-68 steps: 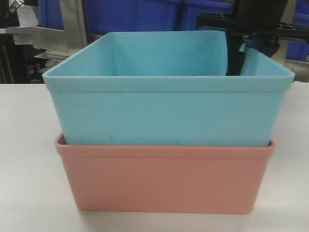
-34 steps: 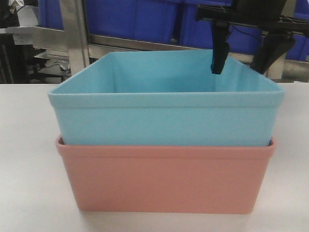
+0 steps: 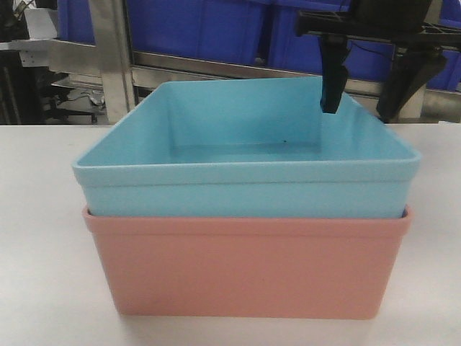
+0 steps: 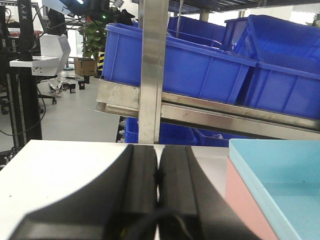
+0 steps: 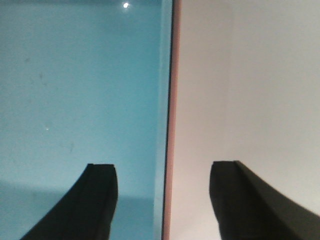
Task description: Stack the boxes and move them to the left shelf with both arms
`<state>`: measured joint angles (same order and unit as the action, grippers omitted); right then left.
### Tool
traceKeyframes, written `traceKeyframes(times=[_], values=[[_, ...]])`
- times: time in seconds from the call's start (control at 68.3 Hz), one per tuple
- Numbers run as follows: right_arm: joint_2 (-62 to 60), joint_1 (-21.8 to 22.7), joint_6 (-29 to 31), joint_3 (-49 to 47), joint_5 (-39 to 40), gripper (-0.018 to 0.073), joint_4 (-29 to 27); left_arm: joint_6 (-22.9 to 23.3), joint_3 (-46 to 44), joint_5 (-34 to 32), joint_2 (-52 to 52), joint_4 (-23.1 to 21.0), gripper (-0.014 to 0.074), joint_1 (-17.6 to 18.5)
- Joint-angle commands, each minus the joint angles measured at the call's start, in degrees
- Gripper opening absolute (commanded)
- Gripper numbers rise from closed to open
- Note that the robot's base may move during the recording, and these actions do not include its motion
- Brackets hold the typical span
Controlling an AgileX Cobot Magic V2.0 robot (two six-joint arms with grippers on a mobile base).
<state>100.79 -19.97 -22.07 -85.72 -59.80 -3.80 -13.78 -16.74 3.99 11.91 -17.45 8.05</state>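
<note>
The sky-blue box sits nested inside the salmon-pink box on the white table. My right gripper is open and empty, hovering just above the blue box's right wall, one finger on each side. In the right wrist view the open gripper straddles the blue wall and the pink rim. My left gripper is shut and empty, well above the table to the left of both boxes. I cannot tell which steel level is the left shelf; no roller rails show.
A steel rack with an upright post and a flat front bar stands behind the table, loaded with glossy dark blue bins. The rack also shows in the front view. Bare white table lies around the boxes.
My right gripper let go of the blue box's right wall. The blue box sank deeper into the pink box. Its inside floor now shows.
</note>
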Motion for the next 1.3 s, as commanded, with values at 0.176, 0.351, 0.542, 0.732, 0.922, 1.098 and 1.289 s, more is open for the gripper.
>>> traceKeyframes(times=[0.176, 0.351, 0.542, 0.732, 0.922, 1.098, 1.289], values=[[-3.1, 0.2, 0.8, -1.7, 1.1, 0.0498, 0.4, 0.0, -1.7, -4.5, 0.4, -0.7, -0.0012, -0.1], [-3.1, 0.2, 0.8, -1.7, 0.8, 0.0498, 0.4, 0.0, -1.7, -4.5, 0.4, -0.8, -0.0012, -0.1], [-3.1, 0.2, 0.8, -1.7, 0.9, 0.0498, 0.4, 0.0, -1.7, -4.5, 0.4, -1.2, -0.0012, -0.1], [-3.1, 0.2, 0.8, -1.7, 0.9, 0.0498, 0.4, 0.0, -4.3, -1.9, 1.9, -0.7, 0.0007, 0.0], [-3.1, 0.2, 0.8, -1.7, 0.9, 0.0498, 0.4, 0.0, -15.7, 9.6, 11.2, -0.2, 0.0218, 0.0], [-3.0, 0.2, 0.8, -1.7, 0.9, 0.0498, 0.4, 0.0, -26.3, 19.6, 21.8, -1.5, 0.0274, 0.0], [-3.0, 0.2, 0.8, -1.7, 0.7, 0.0498, 0.4, 0.1, -28.9, 19.2, 30.1, -8.5, 0.0274, 0.0]])
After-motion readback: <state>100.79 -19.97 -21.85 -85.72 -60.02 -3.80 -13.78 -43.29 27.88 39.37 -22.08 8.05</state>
